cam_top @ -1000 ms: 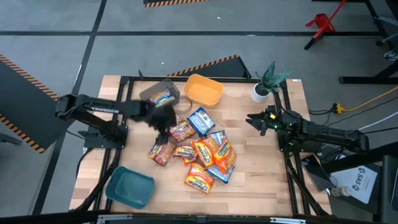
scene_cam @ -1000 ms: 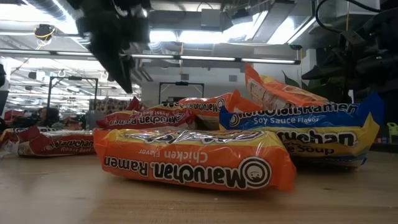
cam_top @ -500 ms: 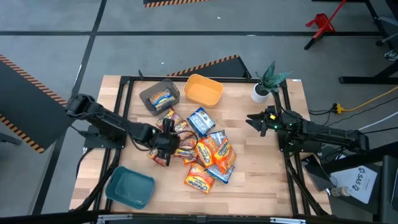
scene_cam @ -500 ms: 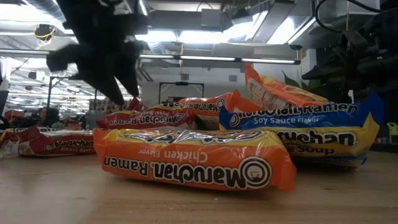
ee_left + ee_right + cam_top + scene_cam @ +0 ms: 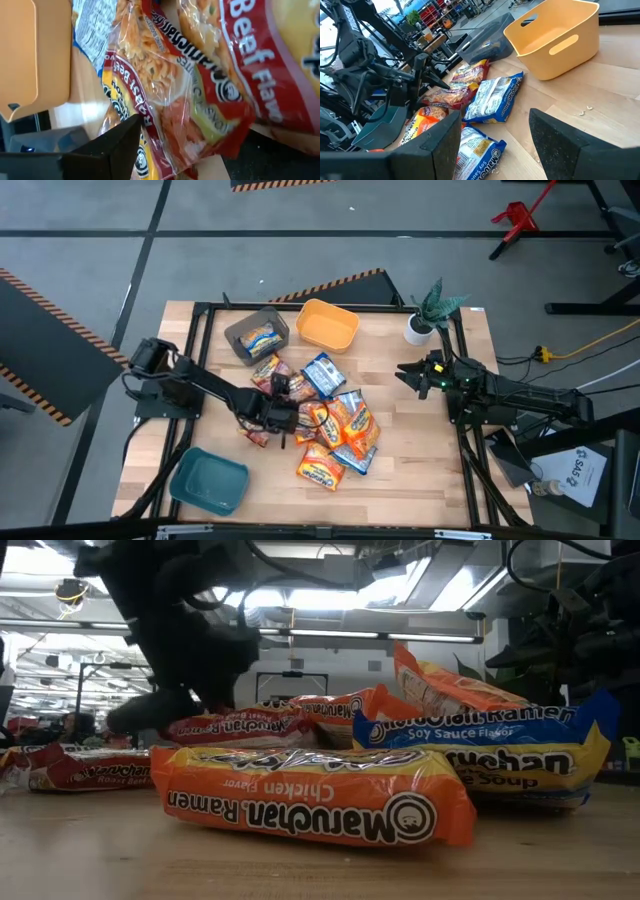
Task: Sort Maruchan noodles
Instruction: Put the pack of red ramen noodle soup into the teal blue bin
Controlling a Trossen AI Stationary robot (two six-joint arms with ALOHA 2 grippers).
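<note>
My left gripper [image 5: 283,416] is down at the left edge of the heap of Maruchan noodles [image 5: 322,428] in the middle of the table [image 5: 420,440], fingers spread, with a red beef packet [image 5: 200,95] right in front of them. One more packet lies in the grey bin [image 5: 258,335]. My right gripper [image 5: 408,372] hangs open, well apart near the plant pot [image 5: 417,330].

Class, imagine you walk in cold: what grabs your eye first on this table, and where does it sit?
First, the bright heap of ramen packets mid-table, orange, blue and red mixed. Next, the left hand, open, down at the heap's left edge among the red packets. Behind stand a grey bin holding one packet and an empty yellow bin.
</note>
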